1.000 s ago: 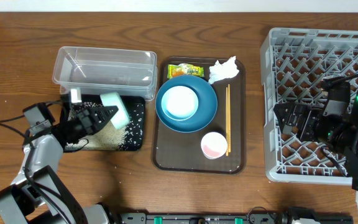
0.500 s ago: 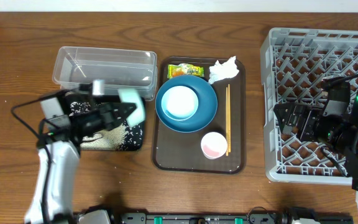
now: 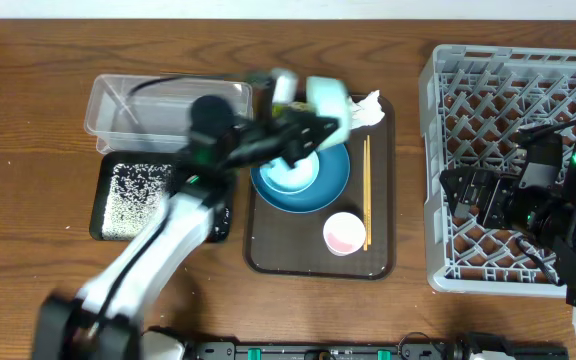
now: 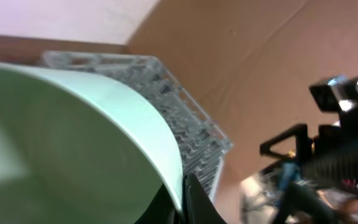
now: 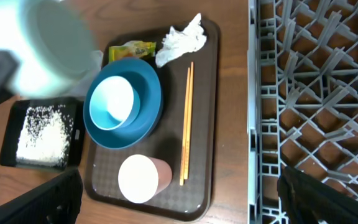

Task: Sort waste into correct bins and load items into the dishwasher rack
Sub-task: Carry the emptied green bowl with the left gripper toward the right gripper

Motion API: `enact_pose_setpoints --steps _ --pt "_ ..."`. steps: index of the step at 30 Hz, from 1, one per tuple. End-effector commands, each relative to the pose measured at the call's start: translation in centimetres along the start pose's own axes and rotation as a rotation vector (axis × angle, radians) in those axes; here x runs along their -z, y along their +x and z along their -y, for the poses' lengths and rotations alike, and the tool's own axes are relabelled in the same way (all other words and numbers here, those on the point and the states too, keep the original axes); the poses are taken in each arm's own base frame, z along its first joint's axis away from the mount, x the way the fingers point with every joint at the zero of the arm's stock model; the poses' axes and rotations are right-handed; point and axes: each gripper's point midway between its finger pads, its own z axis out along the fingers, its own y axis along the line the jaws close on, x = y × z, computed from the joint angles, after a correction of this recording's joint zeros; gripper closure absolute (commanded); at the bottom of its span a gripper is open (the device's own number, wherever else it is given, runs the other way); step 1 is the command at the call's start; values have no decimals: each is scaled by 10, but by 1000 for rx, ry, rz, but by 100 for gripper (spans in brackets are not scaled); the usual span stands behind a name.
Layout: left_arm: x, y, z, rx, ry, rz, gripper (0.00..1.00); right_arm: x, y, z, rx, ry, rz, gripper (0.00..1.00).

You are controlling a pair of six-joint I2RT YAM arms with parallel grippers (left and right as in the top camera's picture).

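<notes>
Left wrist view: the left gripper (image 4: 182,199) pinches the green bowl (image 4: 73,143) by its rim. Stiff, light and glossy, it could pivot; a deeper bite seems safer.

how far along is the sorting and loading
Done: rice lies in the black tray. In hand: the left gripper holds the green bowl above the brown tray. Left: tissue, wrapper, plate, blue bowl, cup and chopsticks sit on that tray; no dishes show in the rack.

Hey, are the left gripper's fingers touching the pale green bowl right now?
Touching. The left wrist view shows the dark fingers pressed against the pale green bowl at its rim.
</notes>
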Motion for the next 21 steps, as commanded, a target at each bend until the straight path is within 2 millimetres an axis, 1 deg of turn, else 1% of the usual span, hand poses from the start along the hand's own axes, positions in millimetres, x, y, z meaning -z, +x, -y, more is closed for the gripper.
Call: enact_pose_setpoints --steps 1,4,6,10,16,18,21 --pt "-38 1 3 168 79 -43 94 4 -1 -15 36 -80 -1 1" --pt "-68 1 5 205 139 -57 94 7 3 -36 85 -207 -16 1" --pt "-85 5 12 214 182 -67 94 9 4 -44 85 -253 -24 1" --pt "-112 19 23 223 228 -94 94 10 5 -47 85 -273 -27 1" --pt "-149 56 39 225 260 -116 94 11 6 -50 90 -290 -31 1" --pt "-157 65 45 213 285 -115 94 11 6 -50 96 -290 -30 1" --pt "-169 77 46 224 295 -137 94 11 8 -50 99 -290 -35 1"
